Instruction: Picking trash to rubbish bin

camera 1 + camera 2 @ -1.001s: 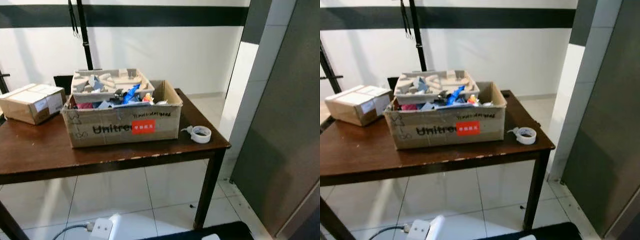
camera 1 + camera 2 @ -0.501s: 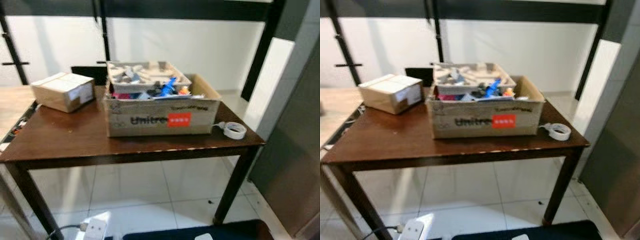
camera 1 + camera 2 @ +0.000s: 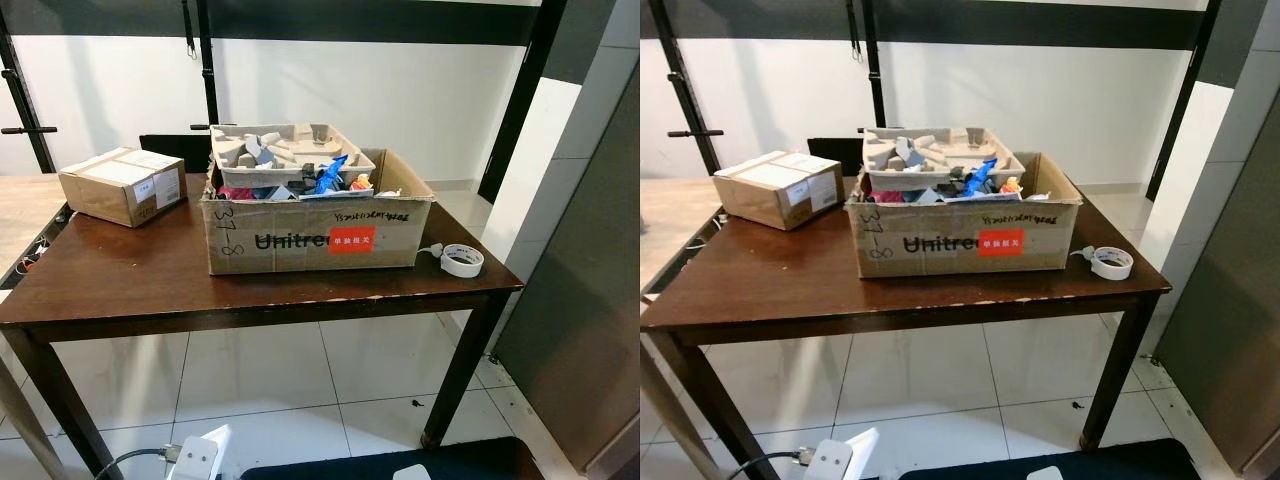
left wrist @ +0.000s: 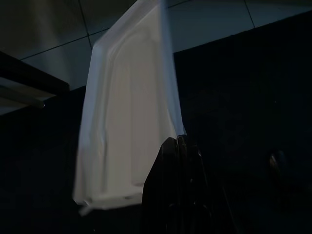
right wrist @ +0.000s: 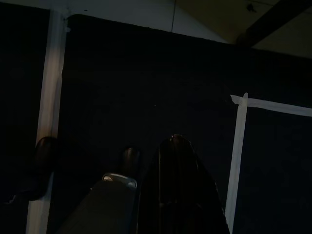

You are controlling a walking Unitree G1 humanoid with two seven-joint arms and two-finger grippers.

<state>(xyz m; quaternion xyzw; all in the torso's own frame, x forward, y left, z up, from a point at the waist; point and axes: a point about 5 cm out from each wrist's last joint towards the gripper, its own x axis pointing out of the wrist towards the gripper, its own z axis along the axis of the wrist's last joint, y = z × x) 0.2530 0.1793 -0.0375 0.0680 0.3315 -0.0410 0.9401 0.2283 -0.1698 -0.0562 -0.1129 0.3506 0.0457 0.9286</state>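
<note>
A dark brown wooden desk stands on a white tiled floor before a white wall with a black stripe. On the desk sits a large open brown cardboard box printed with black lettering and a red label, filled to the brim with mixed trash: a grey moulded-pulp packing tray lies on top toward the back, with a crumpled blue wrapper and other small scraps just in front of it. To the robot's left of this box, apart from it, rests a smaller sealed brown cardboard carton with a white label. To the right, near the desk's corner, lies a roll of white tape. On the floor under the desk's front edge a white power strip with a grey cable is visible. In the left wrist view, the left gripper has its black fingers pressed together on the edge of a thin white plastic tray, which hangs over a dark mat and pale tiles. In the right wrist view, the right gripper hangs over a dark mat marked with white tape lines, its fingers closed together with nothing between them.
</note>
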